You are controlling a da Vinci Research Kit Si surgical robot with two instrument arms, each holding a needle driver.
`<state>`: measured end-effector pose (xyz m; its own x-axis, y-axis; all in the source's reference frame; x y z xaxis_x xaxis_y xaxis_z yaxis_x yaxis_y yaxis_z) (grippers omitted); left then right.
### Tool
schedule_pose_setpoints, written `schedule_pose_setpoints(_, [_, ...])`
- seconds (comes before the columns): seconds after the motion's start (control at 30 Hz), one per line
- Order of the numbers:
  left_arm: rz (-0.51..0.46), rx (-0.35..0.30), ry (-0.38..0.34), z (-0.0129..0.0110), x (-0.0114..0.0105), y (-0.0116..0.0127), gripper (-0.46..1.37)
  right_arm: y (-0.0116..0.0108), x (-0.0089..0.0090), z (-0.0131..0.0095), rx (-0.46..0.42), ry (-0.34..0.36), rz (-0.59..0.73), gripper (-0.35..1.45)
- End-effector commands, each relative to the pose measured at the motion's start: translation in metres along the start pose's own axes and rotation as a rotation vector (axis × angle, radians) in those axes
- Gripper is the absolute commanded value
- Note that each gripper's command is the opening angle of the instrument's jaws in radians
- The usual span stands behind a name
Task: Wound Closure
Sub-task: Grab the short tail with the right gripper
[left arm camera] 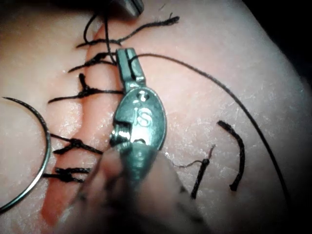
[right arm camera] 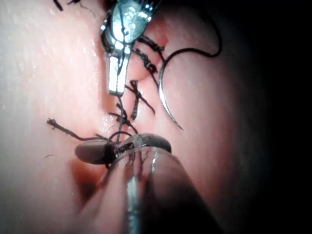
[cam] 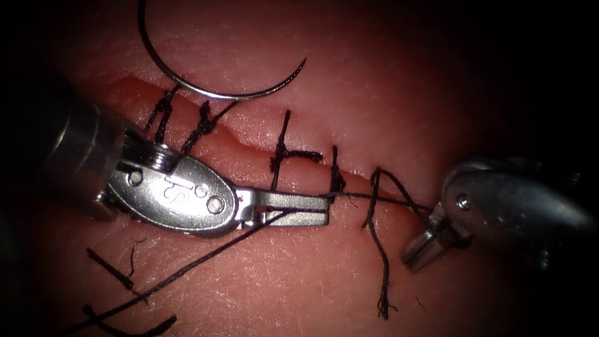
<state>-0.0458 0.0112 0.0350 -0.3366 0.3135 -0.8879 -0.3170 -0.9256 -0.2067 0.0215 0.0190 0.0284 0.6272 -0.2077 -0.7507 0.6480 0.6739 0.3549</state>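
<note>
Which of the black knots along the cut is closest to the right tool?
The loose looped stitch at the far right end of the cut. Its thread runs straight to the right tool; the other knots sit further left.

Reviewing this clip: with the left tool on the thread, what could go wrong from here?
The left tool holds the thread, which loops loosely around the right tool's jaws; overpulling might tear the tissue or snap it. The needle lies free on the tissue above the cut, where slack thread could snag it.
</note>
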Motion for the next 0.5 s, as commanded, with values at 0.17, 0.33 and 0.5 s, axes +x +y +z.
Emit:
schedule_pose_setpoints(0.17, [0.0, -0.004, 0.0, 0.0, 0.0, 0.0, -0.35, -0.0005, 0.0004, -0.0003, -0.025, 0.036, -0.013, 0.54])
schedule_pose_setpoints(0.33, [0.006, -0.004, 0.001, 0.0001, -0.0001, -0.0002, -0.35, -0.001, 0.0009, 0.0, -0.038, 0.08, -0.029, 0.82])
schedule_pose_setpoints(0.5, [0.001, -0.005, 0.001, 0.0003, -0.0001, -0.0005, -0.35, -0.0014, 0.0015, 0.0003, -0.044, 0.097, -0.043, 0.92])
